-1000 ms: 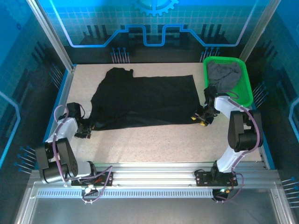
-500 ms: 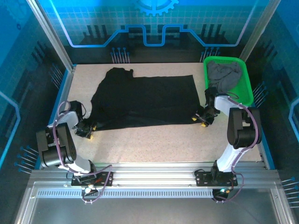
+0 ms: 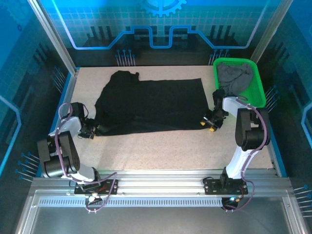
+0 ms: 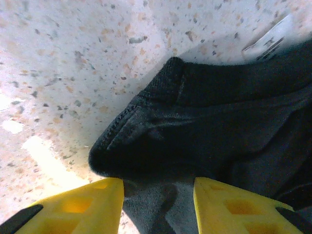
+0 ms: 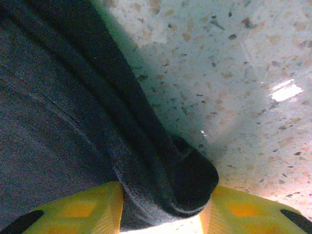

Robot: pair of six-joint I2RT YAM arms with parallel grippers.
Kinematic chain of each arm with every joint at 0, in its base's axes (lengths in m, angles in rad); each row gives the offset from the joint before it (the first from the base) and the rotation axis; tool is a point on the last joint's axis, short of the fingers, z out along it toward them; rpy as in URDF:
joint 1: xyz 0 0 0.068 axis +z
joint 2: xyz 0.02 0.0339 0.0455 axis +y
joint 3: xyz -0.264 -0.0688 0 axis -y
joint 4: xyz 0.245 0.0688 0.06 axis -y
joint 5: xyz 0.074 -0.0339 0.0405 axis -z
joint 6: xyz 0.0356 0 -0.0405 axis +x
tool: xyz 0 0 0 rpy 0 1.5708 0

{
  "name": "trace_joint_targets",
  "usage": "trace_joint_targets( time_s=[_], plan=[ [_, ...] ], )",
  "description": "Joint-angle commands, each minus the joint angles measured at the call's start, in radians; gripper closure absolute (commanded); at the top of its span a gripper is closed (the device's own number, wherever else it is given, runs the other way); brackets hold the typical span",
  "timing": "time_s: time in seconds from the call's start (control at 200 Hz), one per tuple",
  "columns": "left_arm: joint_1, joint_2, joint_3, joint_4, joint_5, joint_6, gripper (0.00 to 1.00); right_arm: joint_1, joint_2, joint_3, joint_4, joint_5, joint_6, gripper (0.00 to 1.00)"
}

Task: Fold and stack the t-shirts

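Table (image 3: 161,146) is a speckled stone-look top. A green mesh basket (image 3: 259,90) sits at the far right corner with the dark grey t-shirt (image 3: 234,78) crumpled inside it. Nothing lies on top of the other shirt; just the two arms reach in from the near edge, one at each end.

The left gripper (image 3: 90,131) is down on the table at the near left corner of the black t-shirt (image 3: 151,105). In the wrist view its yellow fingers (image 4: 83,207) stand partly apart with cloth lying in the gap. The hem bunches up just ahead of the tips, but I honestly can't tell if it's really clamped.

The right gripper (image 3: 210,124) is at the near right corner, just near of the basket. Up close its fingers (image 5: 243,209) are also partly apart, but the doubled-over hem is wedged between them and touches both, so that one's still closing on the shirt.

The black shirt is spread mostly flat across the far middle of the table. Its right part is smooth, its left end is rumpled, and a bit pokes out toward the far left.
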Motion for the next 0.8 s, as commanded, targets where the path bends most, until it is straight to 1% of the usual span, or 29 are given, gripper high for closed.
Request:
trace_joint_targets(
  time_s=[0.0,0.13,0.19,0.27,0.33,0.415,0.44,0.52,0.565,0.69,0.795],
  plan=[
    [0.004,0.041,0.027,0.019,0.046,0.020,0.58,-0.012,0.051,0.017,0.016,0.061,0.009,0.56],
    [0.000,0.051,0.034,0.007,0.049,0.029,0.60,-0.012,0.072,0.026,0.009,0.066,0.007,0.56],
    [0.000,0.049,0.028,-0.001,0.047,0.032,0.64,-0.012,0.082,0.033,0.006,0.069,0.010,0.59],
    [-0.006,0.041,0.015,-0.002,0.042,0.034,0.65,-0.010,0.085,0.041,0.009,0.077,0.011,0.60],
    [-0.010,0.043,0.005,-0.003,0.040,0.035,0.66,-0.010,0.091,0.051,0.004,0.077,0.013,0.68],
    [-0.013,0.052,-0.007,-0.002,0.036,0.038,0.73,-0.007,0.101,0.065,-0.004,0.081,0.010,0.82],
    [-0.013,0.054,-0.009,0.000,0.034,0.040,0.77,-0.007,0.100,0.065,-0.003,0.081,0.010,0.88],
    [-0.013,0.047,-0.010,-0.003,0.020,0.040,0.92,-0.002,0.082,0.056,0.010,0.086,0.012,1.00],
    [-0.013,0.032,-0.005,-0.007,0.007,0.040,1.00,0.003,0.061,0.050,0.016,0.092,0.017,1.00],
    [-0.013,-0.034,0.017,-0.023,-0.021,0.023,1.00,0.026,-0.013,0.059,0.005,0.120,0.009,1.00],
    [-0.015,-0.059,0.063,-0.025,-0.008,-0.018,1.00,0.036,-0.056,0.096,-0.015,0.107,-0.001,1.00]
  ],
)
